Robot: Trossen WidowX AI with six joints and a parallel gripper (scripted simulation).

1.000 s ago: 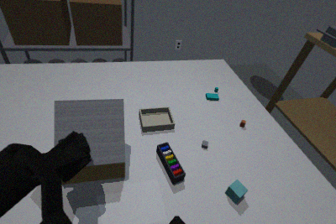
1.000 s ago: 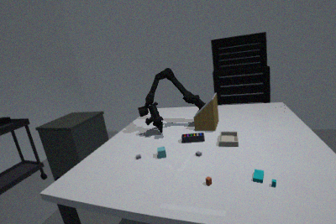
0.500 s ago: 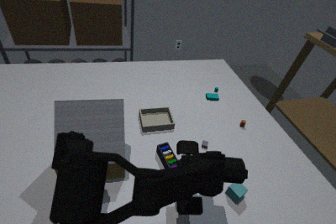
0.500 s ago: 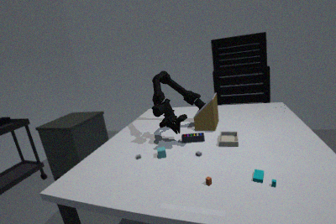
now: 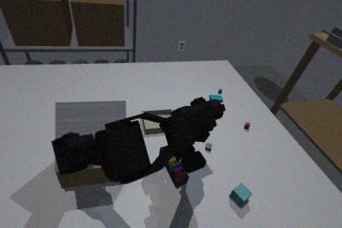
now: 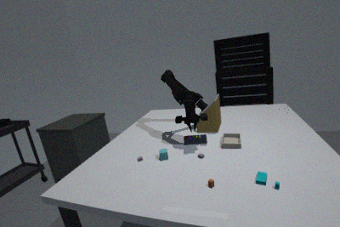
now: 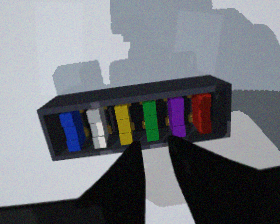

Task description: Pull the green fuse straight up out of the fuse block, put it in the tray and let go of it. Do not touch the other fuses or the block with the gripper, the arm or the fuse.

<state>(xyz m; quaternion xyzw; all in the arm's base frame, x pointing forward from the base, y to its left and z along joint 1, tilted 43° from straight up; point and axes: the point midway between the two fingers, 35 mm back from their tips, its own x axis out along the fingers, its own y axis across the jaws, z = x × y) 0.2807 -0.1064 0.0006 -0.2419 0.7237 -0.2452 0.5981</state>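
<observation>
White table under my gripper, whose fingers are nearly closed and grip nothing. Directly ahead of the tips, the green fuse sits seated in the block.

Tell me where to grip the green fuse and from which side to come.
Grip the green fuse by its exposed top, coming straight down from above. It stands in the block with the yellow fuse and purple fuse close on either side, so the narrowed gripper probably needs its fingers in those gaps.
</observation>
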